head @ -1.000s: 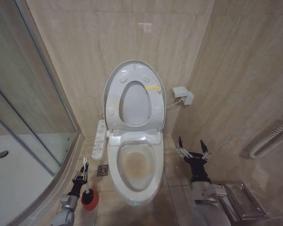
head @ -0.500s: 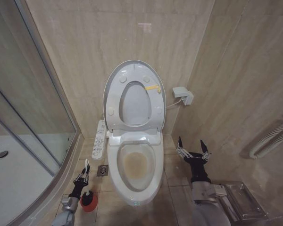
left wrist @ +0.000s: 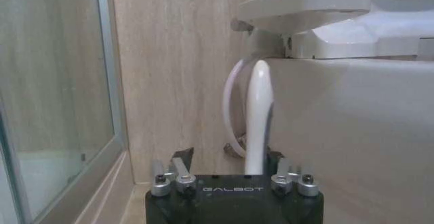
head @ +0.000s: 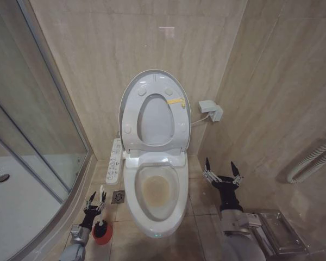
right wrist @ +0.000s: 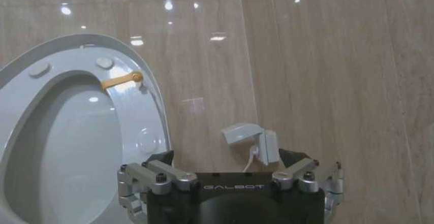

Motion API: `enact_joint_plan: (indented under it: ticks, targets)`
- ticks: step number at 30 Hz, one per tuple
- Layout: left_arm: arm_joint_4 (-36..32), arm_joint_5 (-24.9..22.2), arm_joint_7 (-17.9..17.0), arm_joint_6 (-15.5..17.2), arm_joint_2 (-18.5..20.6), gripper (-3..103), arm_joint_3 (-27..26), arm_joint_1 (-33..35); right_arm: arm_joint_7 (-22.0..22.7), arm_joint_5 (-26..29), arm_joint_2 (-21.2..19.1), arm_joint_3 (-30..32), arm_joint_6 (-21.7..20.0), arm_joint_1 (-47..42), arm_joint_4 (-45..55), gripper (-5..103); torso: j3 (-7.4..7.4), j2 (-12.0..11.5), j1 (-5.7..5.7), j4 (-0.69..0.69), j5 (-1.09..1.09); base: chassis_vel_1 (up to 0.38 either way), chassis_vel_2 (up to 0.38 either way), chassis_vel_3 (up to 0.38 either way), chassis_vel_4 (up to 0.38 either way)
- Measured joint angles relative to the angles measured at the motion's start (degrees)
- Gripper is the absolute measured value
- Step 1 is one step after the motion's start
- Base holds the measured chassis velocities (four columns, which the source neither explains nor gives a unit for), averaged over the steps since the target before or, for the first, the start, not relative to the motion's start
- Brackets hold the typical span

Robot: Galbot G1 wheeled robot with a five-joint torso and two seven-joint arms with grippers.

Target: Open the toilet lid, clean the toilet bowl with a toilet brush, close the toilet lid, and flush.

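Head view shows the toilet lid (head: 155, 109) standing raised against the back wall, with the ring seat (head: 154, 120) and its yellow sticker up against it. Below, the toilet bowl (head: 156, 190) lies open, brownish at the bottom, with the white side control panel (head: 114, 161) on its left. On the floor left of the bowl, the left tool (head: 95, 203) is low, its fingers spread on either side of the white handle of the toilet brush (head: 101, 191), which stands in the round red holder (head: 102, 232) just beside a square floor drain (head: 118, 197). From the left wrist view the handle (left wrist: 258, 117) rises upright between the open fingers, near the bowl's outer wall (left wrist: 352, 132); whether the pads touch it I cannot tell. The right tool (head: 221, 173) hangs to the right of the bowl, wide open and empty, well apart from the brush. A wall box (head: 211, 110) with a cable sits to the right of the lid.
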Motion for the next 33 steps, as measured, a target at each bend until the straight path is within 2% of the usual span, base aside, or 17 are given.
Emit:
enact_joint_plan:
  ticks: [3,4,9,10,21,28,31,33]
  targets:
    - [-0.4,0.0,-0.3,0.0,0.0,53,0.0,0.3,0.0,0.0,0.0,0.0,0.0,0.0,0.0,100,0.01,0.0,0.00,0.00,0.01,0.000,0.000,0.000,0.000]
    - [-0.4,0.1,-0.4,0.0,-0.1,80,0.0,0.4,0.0,0.0,0.0,0.0,0.0,0.0,0.0,100,0.01,0.0,0.01,0.00,0.01,0.000,0.000,0.000,0.000]
    - [-0.4,0.4,-0.7,0.0,-0.3,80,-0.1,0.7,0.0,0.0,0.0,0.0,0.0,0.0,0.0,100,0.02,0.0,0.01,0.00,0.01,0.000,0.000,0.000,0.000]
    - [-0.5,0.4,-0.8,0.0,-0.3,99,-0.1,0.7,0.0,0.0,0.0,0.0,0.0,0.0,0.0,100,0.02,0.0,0.02,0.00,0.01,0.000,0.000,0.000,0.000]
    - [-2.3,0.5,-1.4,0.0,-0.2,100,-0.2,2.2,0.0,0.0,0.0,0.0,0.0,0.0,0.0,100,0.03,0.1,0.03,0.00,0.01,0.000,0.000,0.000,0.000]
    - [-8.2,1.3,-4.4,1.3,0.7,100,-0.4,6.3,0.0,0.0,0.0,0.0,0.0,0.0,0.0,100,0.03,0.1,0.03,0.00,0.01,0.000,0.000,0.000,0.000]
    - [-14.3,2.8,-6.4,2.3,1.7,100,-1.1,10.1,0.0,0.0,0.0,0.0,0.0,0.0,0.0,100,0.03,0.1,0.03,0.02,0.01,0.000,0.000,0.000,0.000]
    - [-15.5,3.3,-6.7,2.3,1.9,100,-1.4,10.8,0.0,0.0,0.0,0.0,0.0,0.0,0.0,100,0.03,0.1,0.03,0.01,0.01,0.000,0.000,0.000,0.000]
